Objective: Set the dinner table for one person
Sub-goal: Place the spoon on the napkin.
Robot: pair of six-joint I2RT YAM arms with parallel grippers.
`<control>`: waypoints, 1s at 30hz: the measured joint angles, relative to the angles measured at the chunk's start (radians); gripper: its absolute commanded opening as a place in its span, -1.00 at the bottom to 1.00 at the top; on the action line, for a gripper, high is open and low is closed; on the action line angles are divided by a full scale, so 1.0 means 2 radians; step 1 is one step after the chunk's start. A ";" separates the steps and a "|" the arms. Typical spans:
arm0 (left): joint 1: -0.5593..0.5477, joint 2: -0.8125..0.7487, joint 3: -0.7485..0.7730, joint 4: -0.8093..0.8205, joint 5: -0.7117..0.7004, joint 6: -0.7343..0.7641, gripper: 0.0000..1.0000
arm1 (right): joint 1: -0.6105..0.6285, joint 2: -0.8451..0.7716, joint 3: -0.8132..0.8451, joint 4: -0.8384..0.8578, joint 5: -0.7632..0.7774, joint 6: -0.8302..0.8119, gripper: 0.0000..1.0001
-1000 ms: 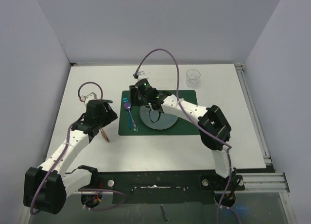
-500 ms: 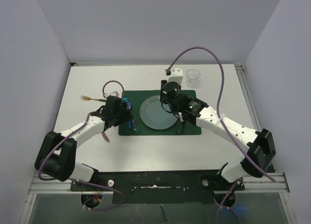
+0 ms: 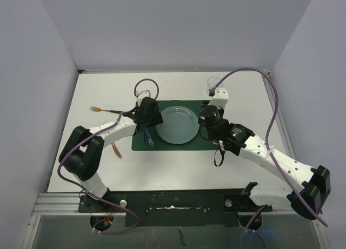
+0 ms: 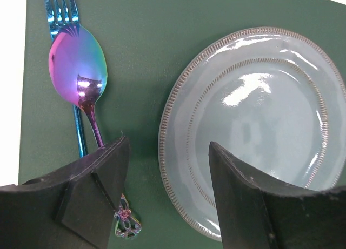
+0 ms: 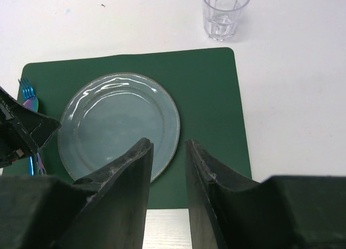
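your left gripper [image 4: 167, 197] hangs low over the left part of the green placemat [image 4: 140, 71], jaws wide apart with nothing between them: one jaw above the handle of the iridescent spoon [image 4: 78, 60], the other above the rim of the blue-grey plate [image 4: 254, 119]. your right gripper [image 5: 168, 168] hovers over the mat just right of the plate, jaws drawn close with only a narrow gap, and empty too. the white desk [image 3: 102, 87] carries it all, with the placemat in its middle and the plate centred on it so cutlery can flank it. the spoon lies against a blue fork [image 4: 60, 11] on the mat's left strip, handles toward the near edge. the clear glass [image 5: 226, 11] stands upright on the desk just past the mat's far right corner, where a drinking hand would reach. a gold fork [image 3: 101, 108] and a copper-coloured utensil [image 3: 116, 150] lie on the bare desk to the left, apart from the mat, so i judge the setting mostly laid but not finished
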State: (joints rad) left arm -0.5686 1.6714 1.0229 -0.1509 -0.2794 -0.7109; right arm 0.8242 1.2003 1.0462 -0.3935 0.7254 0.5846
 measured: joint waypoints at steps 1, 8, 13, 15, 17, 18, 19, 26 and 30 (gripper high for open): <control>-0.005 0.005 0.006 -0.005 -0.010 0.001 0.16 | 0.000 -0.006 -0.002 -0.005 0.004 0.002 -0.37; -0.046 0.016 0.070 -0.105 -0.101 -0.001 0.16 | -0.005 -0.034 -0.008 -0.026 0.022 0.013 -0.37; -0.054 0.016 0.084 -0.155 -0.133 -0.008 0.16 | -0.007 -0.036 -0.008 -0.027 0.025 0.013 -0.37; -0.053 0.016 0.080 -0.174 -0.140 -0.015 0.16 | -0.007 -0.036 -0.008 -0.028 0.025 0.014 -0.37; -0.053 0.016 0.069 -0.186 -0.147 -0.023 0.16 | -0.007 -0.036 -0.010 -0.029 0.025 0.015 -0.37; -0.053 0.016 0.063 -0.193 -0.149 -0.027 0.16 | -0.007 -0.036 -0.011 -0.029 0.025 0.016 -0.37; -0.053 0.016 0.056 -0.199 -0.152 -0.032 0.16 | -0.007 -0.036 -0.014 -0.030 0.025 0.017 -0.37; -0.053 0.016 0.018 -0.214 -0.172 -0.050 0.15 | -0.007 -0.036 -0.025 -0.038 0.025 0.023 -0.36; -0.053 0.016 0.013 -0.207 -0.177 -0.054 0.14 | -0.009 -0.036 -0.025 -0.040 0.025 0.027 -0.36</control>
State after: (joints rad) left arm -0.6754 1.7035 1.0496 -0.5652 -0.6327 -0.8181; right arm 0.8059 1.1286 0.9970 -0.4736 0.7750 0.6376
